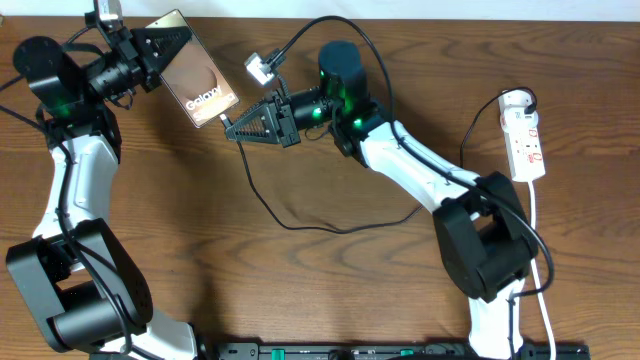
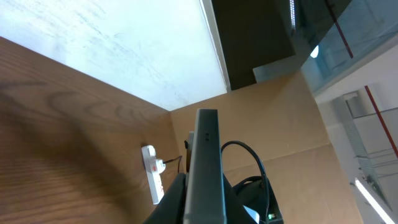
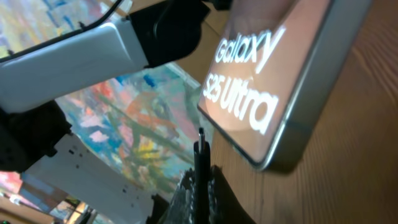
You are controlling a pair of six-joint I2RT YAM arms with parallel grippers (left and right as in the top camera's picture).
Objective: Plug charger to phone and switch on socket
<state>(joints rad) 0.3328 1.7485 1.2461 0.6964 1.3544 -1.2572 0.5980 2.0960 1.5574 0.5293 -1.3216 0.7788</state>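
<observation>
The phone [image 1: 196, 82] is a brownish slab with white "Galaxy" lettering, held tilted above the table at the top left by my left gripper [image 1: 150, 48], which is shut on its upper end. In the left wrist view the phone [image 2: 207, 168] shows edge-on between the fingers. My right gripper [image 1: 236, 127] is shut on the charger plug [image 3: 200, 155]; its tip points at the phone's lower edge [image 3: 292, 124], a short gap away. The thin black charger cable [image 1: 290, 222] loops across the table. The white socket strip [image 1: 525, 140] lies at the far right.
A small white-grey block [image 1: 260, 67] sits on a black robot cable near the right arm's wrist. The socket's white cord [image 1: 540, 260] runs down the right side. The socket also shows in the left wrist view [image 2: 152, 174]. Black rail along the front edge [image 1: 380, 350].
</observation>
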